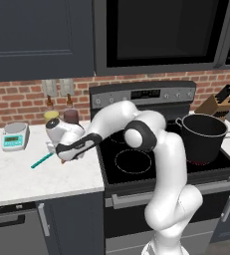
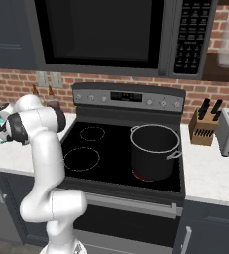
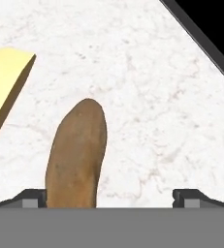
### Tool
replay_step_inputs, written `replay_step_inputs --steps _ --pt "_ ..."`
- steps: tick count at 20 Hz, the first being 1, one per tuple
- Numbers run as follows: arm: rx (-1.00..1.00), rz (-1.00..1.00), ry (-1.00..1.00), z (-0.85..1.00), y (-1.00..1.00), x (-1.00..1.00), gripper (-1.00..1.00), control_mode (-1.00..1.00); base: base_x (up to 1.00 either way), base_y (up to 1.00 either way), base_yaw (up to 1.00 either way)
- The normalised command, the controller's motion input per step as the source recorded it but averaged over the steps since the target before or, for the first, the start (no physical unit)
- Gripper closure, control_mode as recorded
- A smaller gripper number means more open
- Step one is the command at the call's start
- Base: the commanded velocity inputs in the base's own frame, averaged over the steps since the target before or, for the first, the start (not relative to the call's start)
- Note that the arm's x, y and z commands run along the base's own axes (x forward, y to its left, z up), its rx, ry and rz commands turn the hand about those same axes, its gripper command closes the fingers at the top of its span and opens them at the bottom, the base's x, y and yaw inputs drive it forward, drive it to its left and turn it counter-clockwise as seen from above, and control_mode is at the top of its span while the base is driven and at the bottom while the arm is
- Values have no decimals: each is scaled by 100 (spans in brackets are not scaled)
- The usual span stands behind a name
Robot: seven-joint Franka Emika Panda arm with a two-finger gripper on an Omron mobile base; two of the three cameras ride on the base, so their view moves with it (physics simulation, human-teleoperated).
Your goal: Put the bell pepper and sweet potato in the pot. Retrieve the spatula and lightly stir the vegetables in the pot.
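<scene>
Sweet potato [image 3: 77, 155] lies between my released pincer's [image 3: 111, 197] tips, hard against the left one, long axis pointing away from me.

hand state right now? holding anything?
Hand: open, holding nothing; the brown oblong sweet potato lies on the white marble counter between its fingertips, nearer one of them.

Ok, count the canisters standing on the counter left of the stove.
2. A yellow canister and a maroon canister stand side by side against the brick wall, right of the scale. The arm may hide others.
</scene>
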Motion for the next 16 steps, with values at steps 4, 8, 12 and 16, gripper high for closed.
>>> replay_step_inputs --steps 4,8,12,16 --pt "2 -3 0 -36 -33 0 -100 -100 0 0 0" --pt "10 0 0 -40 -3 4 -100 -100 0 0 0" --pt "16 0 0 -51 0 22 -100 -100 0 0 0" --pt "18 0 2 -62 0 47 -100 -100 0 0 0"
